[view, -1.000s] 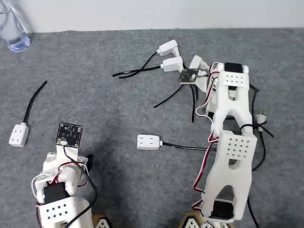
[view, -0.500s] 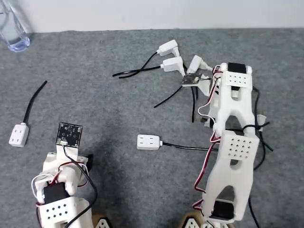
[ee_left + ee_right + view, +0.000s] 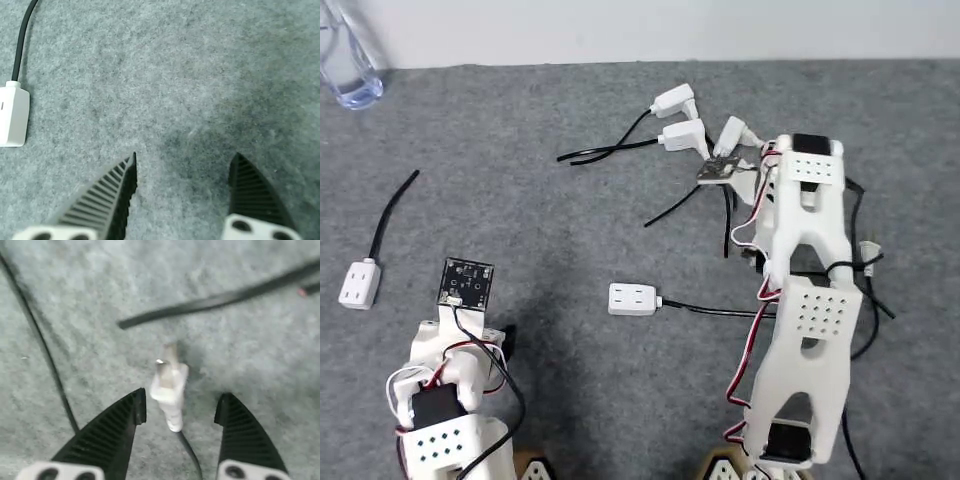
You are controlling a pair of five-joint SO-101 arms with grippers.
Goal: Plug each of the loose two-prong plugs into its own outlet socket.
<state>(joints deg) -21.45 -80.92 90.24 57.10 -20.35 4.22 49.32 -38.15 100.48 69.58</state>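
My right gripper [image 3: 182,396] is open, its fingers on either side of a white two-prong plug [image 3: 170,385] that lies on the grey carpet with its prongs pointing away. In the high view the right arm [image 3: 807,250] stands over the far right, beside three white outlet sockets on black cords, with plugs in them. One white outlet socket [image 3: 633,298] lies mid-table and another [image 3: 358,283] at the left. My left gripper [image 3: 185,159] is open over bare carpet, with that left socket [image 3: 12,120] off to one side. The left arm [image 3: 445,380] sits at the near left.
Black cords [image 3: 610,150] trail across the carpet around the plugs and under the right arm. A clear plastic container [image 3: 345,65] stands at the far left corner. Another small plug [image 3: 868,248] lies right of the right arm.
The right arm's wrist has shifted slightly and tilted, so the socket beside it shows more. The left arm has stayed still.
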